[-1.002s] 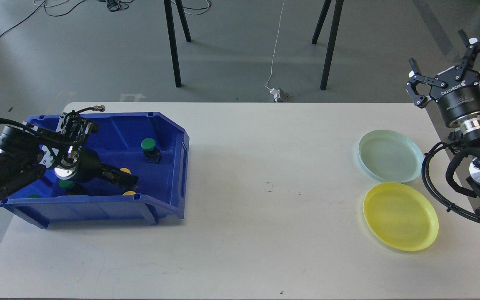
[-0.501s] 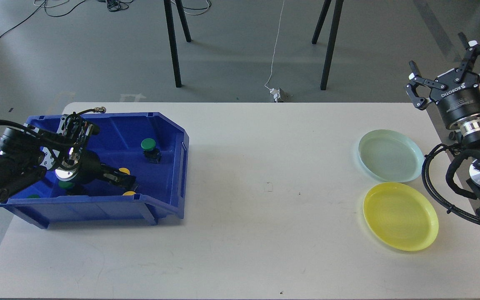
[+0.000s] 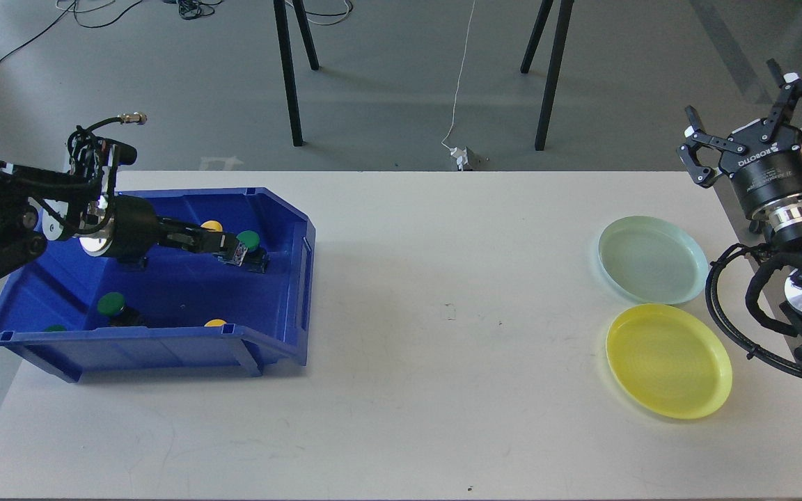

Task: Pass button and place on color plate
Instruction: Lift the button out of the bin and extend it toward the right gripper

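A blue bin (image 3: pixel 282 327) stands at the table's left. My left gripper (image 3: pixel 227 248) is raised inside it and is shut on a yellow-capped button (image 3: pixel 212 225). Its tip is next to a green button (image 3: pixel 248 240) that stands on the bin floor. Another green button (image 3: pixel 111 303), a yellow one (image 3: pixel 216 323) and a green one at the front left corner (image 3: pixel 55 328) lie in the bin. A pale green plate (image 3: pixel 653 259) and a yellow plate (image 3: pixel 669 360) sit at the table's right. My right gripper (image 3: pixel 738 104) is open and empty, up beyond the pale green plate.
Black stand legs (image 3: pixel 289 76) and a white cable (image 3: pixel 458 104) are on the floor behind the table. The white table (image 3: pixel 443 383) lies between the bin and the plates.
My left gripper has risen from the bin floor and moved back and right, carrying the yellow button. The green button it covered now shows. The right arm has barely moved.
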